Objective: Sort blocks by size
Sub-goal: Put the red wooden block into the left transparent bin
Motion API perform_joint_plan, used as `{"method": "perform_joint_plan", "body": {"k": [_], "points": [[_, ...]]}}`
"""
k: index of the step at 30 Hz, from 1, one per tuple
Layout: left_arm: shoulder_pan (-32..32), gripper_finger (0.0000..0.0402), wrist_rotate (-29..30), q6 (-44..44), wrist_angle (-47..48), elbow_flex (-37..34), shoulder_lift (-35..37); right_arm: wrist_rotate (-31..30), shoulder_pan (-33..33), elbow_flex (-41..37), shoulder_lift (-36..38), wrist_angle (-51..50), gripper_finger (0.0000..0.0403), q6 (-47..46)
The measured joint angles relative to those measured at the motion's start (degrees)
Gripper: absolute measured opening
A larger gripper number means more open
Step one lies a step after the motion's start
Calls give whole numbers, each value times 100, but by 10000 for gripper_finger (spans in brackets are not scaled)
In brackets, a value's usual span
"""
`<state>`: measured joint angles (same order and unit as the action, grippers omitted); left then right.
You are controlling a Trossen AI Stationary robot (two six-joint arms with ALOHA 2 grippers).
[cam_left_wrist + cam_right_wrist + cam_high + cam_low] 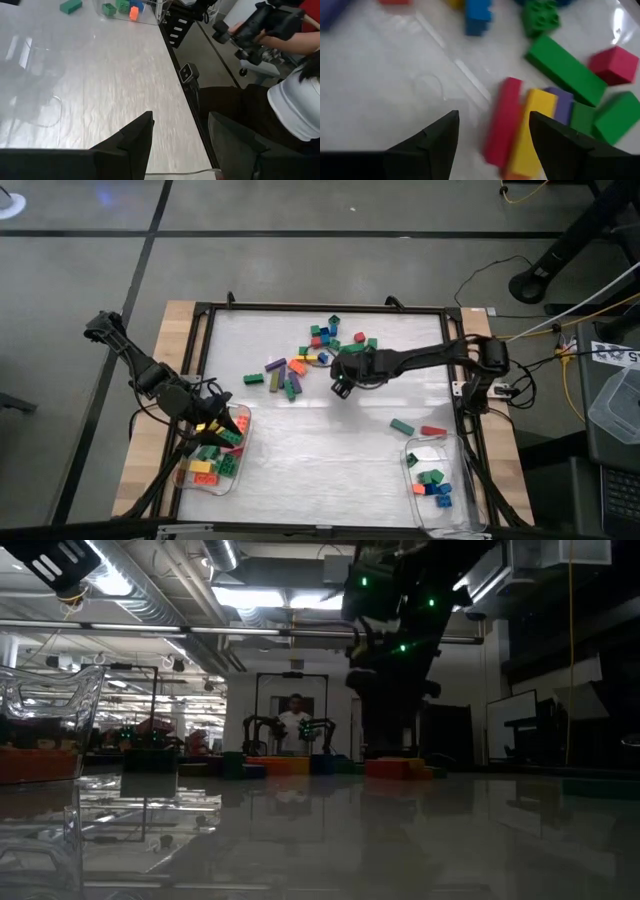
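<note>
Hovering over the left tub [208, 468], the left tool [222, 423] stands open and empty. Mid-counter [300, 440], the right tool [492, 131] gapes empty above a red block [503, 122]. Beyond lie the scattered blocks [325, 340].

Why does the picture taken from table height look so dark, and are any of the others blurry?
In the low view bright ceiling lights shine toward the camera, so the arm shows only as a dark shape and the table mirrors their glare. The right wrist view is soft: the red block and yellow block look smeared. The high view is evenly lit.
</note>
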<state>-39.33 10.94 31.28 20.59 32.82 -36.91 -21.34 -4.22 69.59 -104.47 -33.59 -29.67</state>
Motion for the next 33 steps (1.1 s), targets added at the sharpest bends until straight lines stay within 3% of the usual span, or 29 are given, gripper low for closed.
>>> {"method": "perform_joint_plan", "body": {"k": [22, 33], "points": [[-2, 178, 4, -128, 5, 0, 0, 486, -176, -780, 19, 963, 238, -237], [-2, 178, 25, -129, 5, 0, 0, 438, -176, -797, -57, 957, 235, -350]]}}
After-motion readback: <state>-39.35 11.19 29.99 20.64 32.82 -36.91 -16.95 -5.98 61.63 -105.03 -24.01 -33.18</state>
